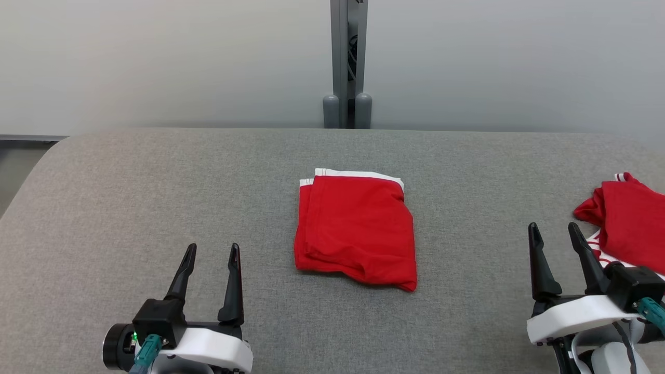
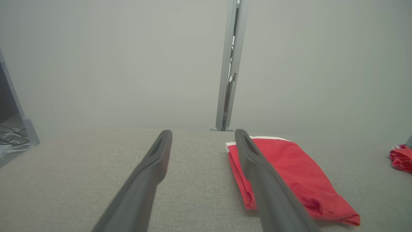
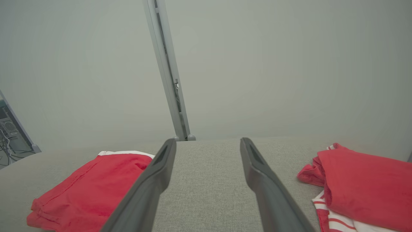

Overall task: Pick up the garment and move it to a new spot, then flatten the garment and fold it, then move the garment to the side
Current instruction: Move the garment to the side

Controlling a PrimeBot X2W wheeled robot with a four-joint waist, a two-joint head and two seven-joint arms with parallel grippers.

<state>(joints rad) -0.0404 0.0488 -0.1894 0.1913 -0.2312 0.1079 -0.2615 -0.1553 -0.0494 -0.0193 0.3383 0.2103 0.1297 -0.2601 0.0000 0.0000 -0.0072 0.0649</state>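
The pale grey wall (image 1: 156, 62) stands behind everything, plain and blank. Below it the table (image 1: 156, 208) spreads across my head view, covered in grey woven cloth, its far left corner rounded.

The garment (image 1: 356, 228) lies near the middle of the table, folded into a neat red rectangle. Its white-edged band lies along the far side and the stacked layers show at its left edge. It rests flat with nothing touching it, between my two arms and a little further out than both.

At the table's right edge sits a pile (image 1: 631, 228) of more red cloth, looser and rumpled, with red-and-white striped fabric showing under it. It lies just beside my right arm, well apart from the garment.

A grey post (image 1: 348, 62) rises against the wall behind the far edge of the table, in line with the garment.

My left gripper (image 1: 213, 248) hovers over bare table at the near left, jaws spread wide and holding nothing. The garment is off to its right. My right gripper (image 1: 552, 227) sits at the near right, jaws equally wide and empty, with bare table between its fingers (image 3: 154, 174).

Past the table's left end I can make out some cables (image 2: 9, 138).
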